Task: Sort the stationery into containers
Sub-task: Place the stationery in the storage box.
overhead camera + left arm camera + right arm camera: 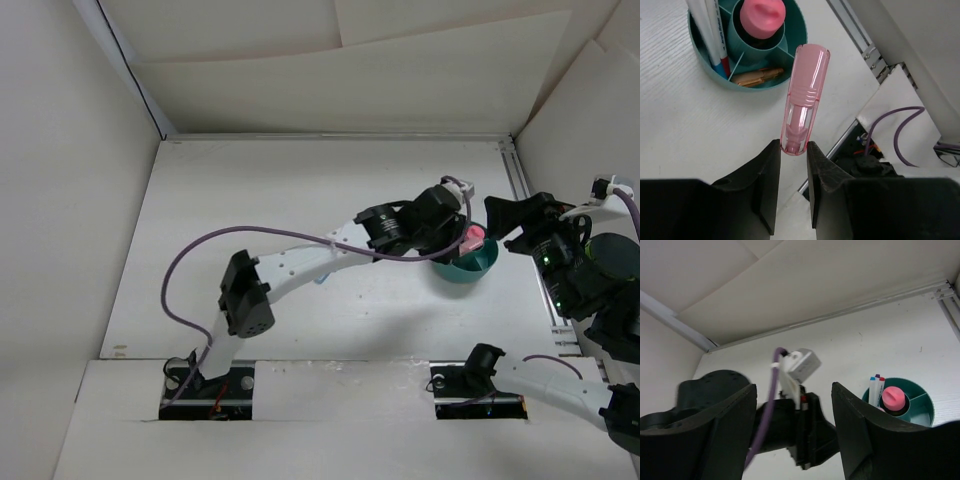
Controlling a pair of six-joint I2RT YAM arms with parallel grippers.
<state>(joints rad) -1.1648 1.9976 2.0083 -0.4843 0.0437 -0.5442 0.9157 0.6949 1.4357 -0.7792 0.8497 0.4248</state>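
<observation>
My left gripper (793, 149) is shut on the end of a pink marker (805, 95), held above the near rim of the teal-green cup (705, 62). The cup holds a pink-capped glue stick (762, 17) in its centre, white pens (712, 35) and wooden clothespins. In the top view the left gripper (462, 232) is over the cup (470, 268). My right gripper (794, 430) is open and empty, raised to the right of the cup (920, 407), which holds the pens (875, 390) and glue stick (893, 397).
A metal rail (525, 210) runs along the table's right edge. White cardboard walls (70, 200) enclose the workspace. The left arm's wrist and purple cable (770, 405) fill the space between my right fingers.
</observation>
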